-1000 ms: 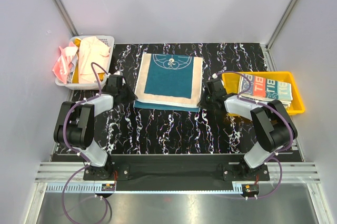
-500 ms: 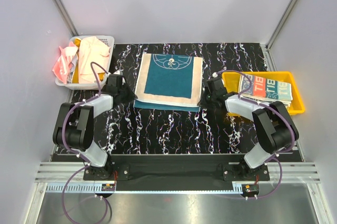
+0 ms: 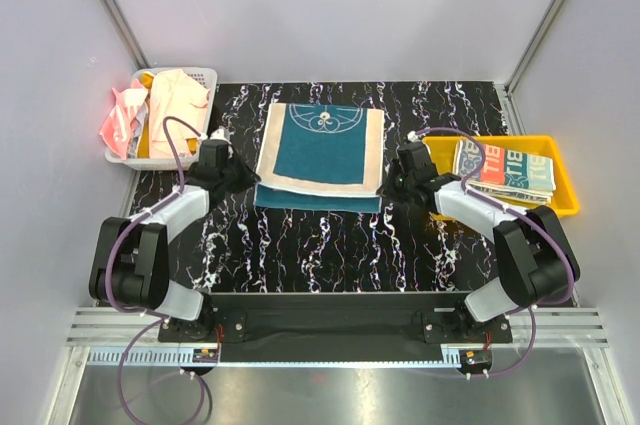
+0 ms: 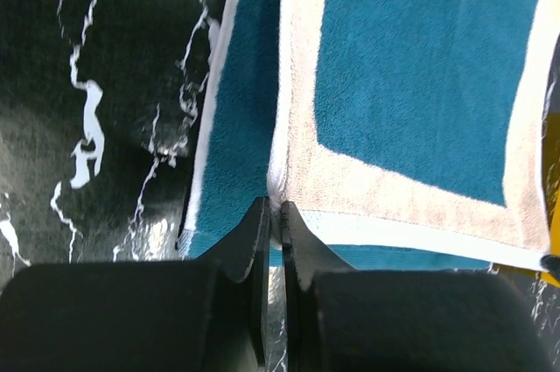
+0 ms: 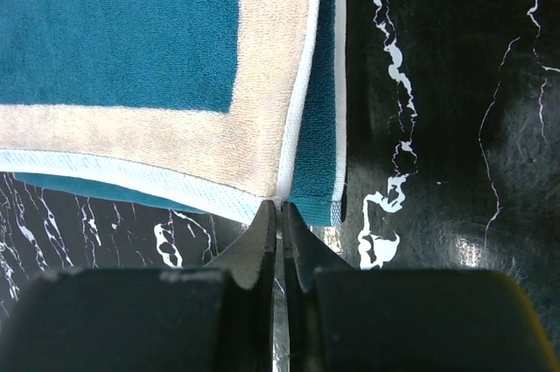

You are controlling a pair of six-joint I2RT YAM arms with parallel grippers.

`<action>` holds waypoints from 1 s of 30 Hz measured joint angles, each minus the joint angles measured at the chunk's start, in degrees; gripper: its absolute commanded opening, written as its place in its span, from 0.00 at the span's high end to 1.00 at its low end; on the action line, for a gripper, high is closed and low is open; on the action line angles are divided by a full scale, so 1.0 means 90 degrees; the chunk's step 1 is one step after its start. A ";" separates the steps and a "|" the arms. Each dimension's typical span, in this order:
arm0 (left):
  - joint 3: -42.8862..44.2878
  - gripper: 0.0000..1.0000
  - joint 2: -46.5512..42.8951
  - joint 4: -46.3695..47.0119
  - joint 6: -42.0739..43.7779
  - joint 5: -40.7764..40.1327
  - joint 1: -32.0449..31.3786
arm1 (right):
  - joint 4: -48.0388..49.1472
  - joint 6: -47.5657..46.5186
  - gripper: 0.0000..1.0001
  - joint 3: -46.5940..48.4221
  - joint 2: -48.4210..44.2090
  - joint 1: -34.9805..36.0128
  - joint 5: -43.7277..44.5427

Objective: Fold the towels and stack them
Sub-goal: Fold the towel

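The teal-and-cream patterned terry towel (image 3: 322, 150) lies in the middle of the black, white-veined marbled counter (image 3: 330, 245), between your two arms. It lies doubled. The upper layer shows a teal panel with a white line drawing near its far edge, framed by a broad cream border. The lower layer shows as a teal strip with a thin white hem along the near edge.

Your left end effector (image 3: 250, 180) sits at the towel's near-left corner. In the left wrist view its two dark fingers are pressed almost together (image 4: 276, 206), pinching the cream corner of the upper layer (image 4: 411, 83). The teal lower layer lies flat on the counter (image 4: 105, 83) just to the left of it.

Your right end effector (image 3: 385, 185) mirrors that at the near-right corner. In the right wrist view it is closed (image 5: 278, 206) on the white-hemmed tip of the cream border (image 5: 114, 31). The lower layer's teal edge lies just to the right, on the counter (image 5: 437, 83).

At the far left stands a white mesh basket (image 3: 195, 71) holding loose cloths. A pale peach towel (image 3: 178, 100) lies on top, and a coral pink towel (image 3: 120, 120) hangs over the left side. At the right, a yellow plastic tray (image 3: 440, 145) carries a folded lettered towel (image 3: 505, 167), lying flat.
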 measured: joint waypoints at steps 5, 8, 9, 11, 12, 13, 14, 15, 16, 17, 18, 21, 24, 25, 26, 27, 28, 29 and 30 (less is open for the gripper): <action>-0.0427 1.00 0.0010 0.0032 -0.0005 0.0005 -0.0005 | 0.0049 0.0002 1.00 -0.0170 0.0007 0.0002 -0.0002; -0.0631 1.00 0.0097 0.0090 -0.0022 0.0032 -0.0012 | 0.0063 0.0002 1.00 -0.0270 0.0078 0.0002 -0.0005; -0.0690 1.00 0.0158 0.0136 -0.0024 0.0044 -0.0029 | 0.0070 0.0002 1.00 -0.0299 0.0104 0.0002 -0.0005; -0.0799 1.00 0.0257 0.0216 -0.0027 0.0058 -0.0053 | 0.0119 0.0002 1.00 -0.0359 0.0170 0.0002 -0.0002; -0.0852 1.00 0.0313 0.0253 -0.0024 0.0068 -0.0073 | 0.0134 0.0000 1.00 -0.0386 0.0202 0.0002 -0.0002; -0.0889 1.00 0.0364 0.0301 -0.0044 0.0087 -0.0087 | 0.0141 0.0000 1.00 -0.0410 0.0243 0.0002 0.0000; -0.0899 1.00 0.0381 0.0367 -0.0044 0.0119 -0.0100 | 0.0146 0.0000 1.00 -0.0425 0.0301 0.0002 0.0000; -0.0901 1.00 0.0403 0.0401 -0.0041 0.0129 -0.0107 | 0.0148 -0.0002 1.00 -0.0432 0.0362 0.0002 0.0000; -0.0901 1.00 0.0420 0.0442 -0.0044 0.0148 -0.0121 | 0.0148 -0.0002 1.00 -0.0440 0.0420 0.0002 0.0000; -0.0901 1.00 0.0435 0.0474 -0.0044 0.0155 -0.0138 | 0.0151 -0.0005 1.00 -0.0452 0.0452 0.0002 0.0002; -0.0903 1.00 0.0435 0.0474 -0.0046 0.0146 -0.0165 | 0.0151 -0.0005 1.00 -0.0481 0.0466 0.0002 0.0000; -0.0906 1.00 0.0410 0.0427 -0.0109 0.0061 -0.0296 | 0.0146 -0.0005 1.00 -0.0512 0.0442 0.0002 0.0002; -0.0996 1.00 0.0253 0.0260 -0.0243 -0.0005 -0.0391 | -0.0002 -0.0007 0.99 -0.0595 0.0287 0.0002 0.0046; -0.1044 1.00 0.0163 0.0180 -0.0282 -0.0017 -0.0410 | -0.0119 -0.0012 0.99 -0.0624 0.0187 0.0005 0.0070; -0.1117 1.00 0.0041 0.0061 -0.0342 -0.0029 -0.0432 | -0.0199 -0.0024 0.99 -0.0648 0.0102 0.0005 0.0075; -0.1209 1.00 -0.0090 -0.0022 -0.0413 -0.0041 -0.0454 | -0.0299 -0.0029 0.99 -0.0678 0.0000 0.0005 0.0070; -0.1282 1.00 -0.0211 -0.0124 -0.0476 -0.0051 -0.0476 | -0.0376 -0.0029 0.99 -0.0702 -0.0097 0.0007 0.0063; -0.1338 1.00 -0.0321 -0.0260 -0.0559 -0.0066 -0.0505 | -0.0444 -0.0029 0.99 -0.0736 -0.0202 0.0007 0.0044; -0.1387 1.00 -0.0420 -0.0379 -0.0622 -0.0078 -0.0542 | -0.0486 -0.0024 0.99 -0.0784 -0.0306 0.0010 0.0007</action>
